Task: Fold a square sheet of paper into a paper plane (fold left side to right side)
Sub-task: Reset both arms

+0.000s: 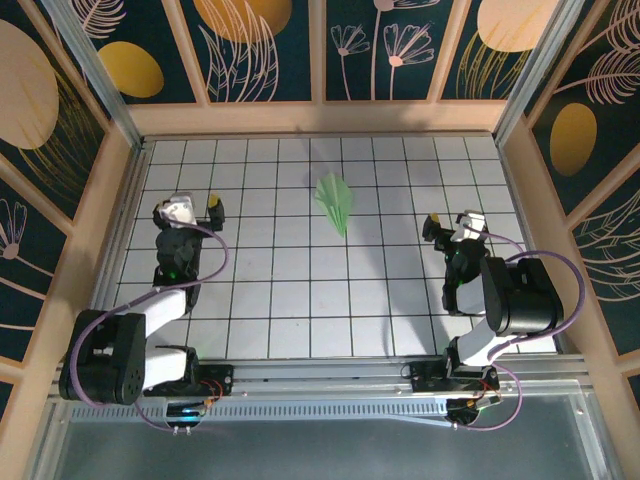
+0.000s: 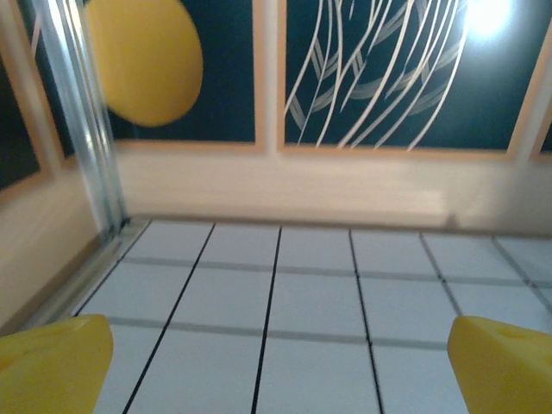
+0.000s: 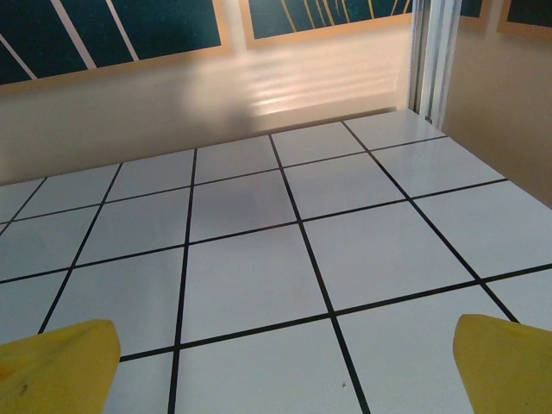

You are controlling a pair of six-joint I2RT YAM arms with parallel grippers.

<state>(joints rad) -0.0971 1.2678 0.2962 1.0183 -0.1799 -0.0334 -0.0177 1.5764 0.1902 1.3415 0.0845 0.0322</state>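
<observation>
A white table ruled with a black grid fills the floor of a pale wooden booth, closed in by dark blue walls painted with gold discs and pale leaf outlines. The plane lies flat on the far middle of the table, a slim pale green dart with layered creases. Its wide tail is toward the back wall and its point is toward the near edge, angled slightly right. It lies between the two arms, a little beyond both and well apart from each, and nothing touches it. The left gripper hovers over the left part of the table and faces the back wall. In the left wrist view the left gripper has its jaws spread wide, with one yellow fingertip in each lower corner and only bare tiles between them; it holds nothing. A metal post stands in the far left corner there. The right gripper sits over the right part of the table, about level with the left one. In the right wrist view the right gripper is likewise fully spread, with a yellow fingertip at each lower corner and only bare glossy tiles between; it too holds nothing.
</observation>
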